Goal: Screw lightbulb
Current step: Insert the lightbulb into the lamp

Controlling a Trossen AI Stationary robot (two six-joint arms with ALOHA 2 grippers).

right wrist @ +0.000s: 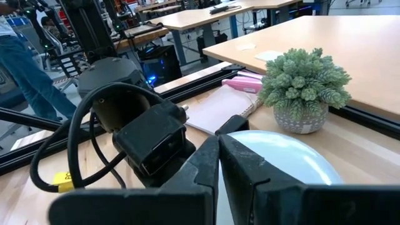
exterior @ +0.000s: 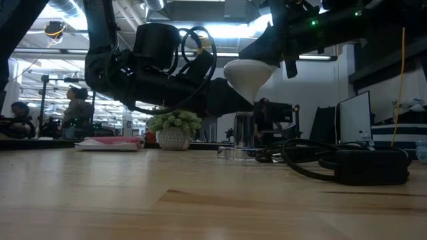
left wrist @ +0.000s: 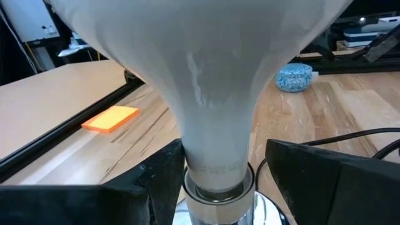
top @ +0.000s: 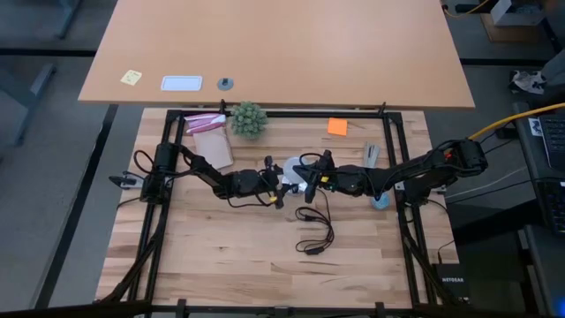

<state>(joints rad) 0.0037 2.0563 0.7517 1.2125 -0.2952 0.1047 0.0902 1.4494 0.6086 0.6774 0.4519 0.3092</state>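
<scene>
The white lightbulb stands upright with its dome up, its narrow screw base set in the silvery socket on the table. My left gripper comes level from the table's left. It is open, with one finger on each side of the bulb's neck. My right gripper comes from the table's right, shut, just over the bulb's dome. In the high view both grippers meet at the bulb. My left gripper has one finger close against the bulb's neck, just above the socket collar; whether it touches I cannot tell. The other finger stands clear, with a gap to the neck. My right gripper's shut fingertips lie over the top of the dome; whether they touch it I cannot tell.
A small green plant and a pink notebook stand at the far side, an orange note beside them. A light-blue object lies to the right. The socket's black cord loops toward the near edge. Black frame rails border the table.
</scene>
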